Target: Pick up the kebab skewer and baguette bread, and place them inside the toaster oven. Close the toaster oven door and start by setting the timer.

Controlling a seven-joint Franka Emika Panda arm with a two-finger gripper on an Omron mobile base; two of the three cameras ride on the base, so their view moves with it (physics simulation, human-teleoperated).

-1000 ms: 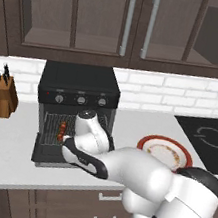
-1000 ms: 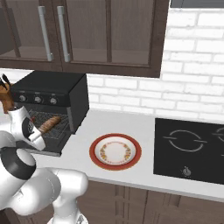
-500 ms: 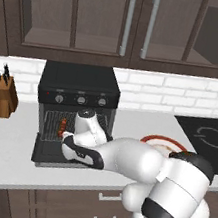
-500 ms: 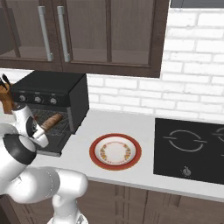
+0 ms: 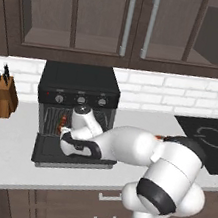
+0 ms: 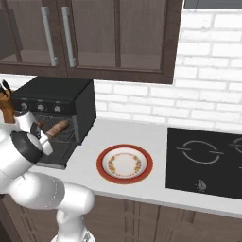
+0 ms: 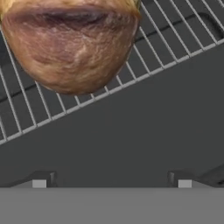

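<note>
The black toaster oven (image 5: 80, 83) stands on the counter with its door (image 5: 47, 153) dropped open. The golden-brown baguette bread (image 7: 70, 43) lies on the wire rack (image 7: 175, 39) inside, and it shows through the oven mouth as baguette bread (image 6: 57, 128). A reddish bit of the kebab skewer (image 5: 63, 120) shows at the left of the rack. My gripper (image 7: 111, 181) is open and empty, just in front of the loaf above the door. The white hand (image 5: 82, 121) hides most of the oven mouth.
A knife block (image 5: 1, 96) stands left of the oven. A red-rimmed plate (image 6: 101, 164) lies on the counter to the oven's right, and a black cooktop (image 6: 208, 158) is beyond it. Wall cabinets (image 5: 126, 22) hang above.
The hand has shifted a little to the left in front of the oven mouth and the elbow has swung forward. The baguette stays on the rack.
</note>
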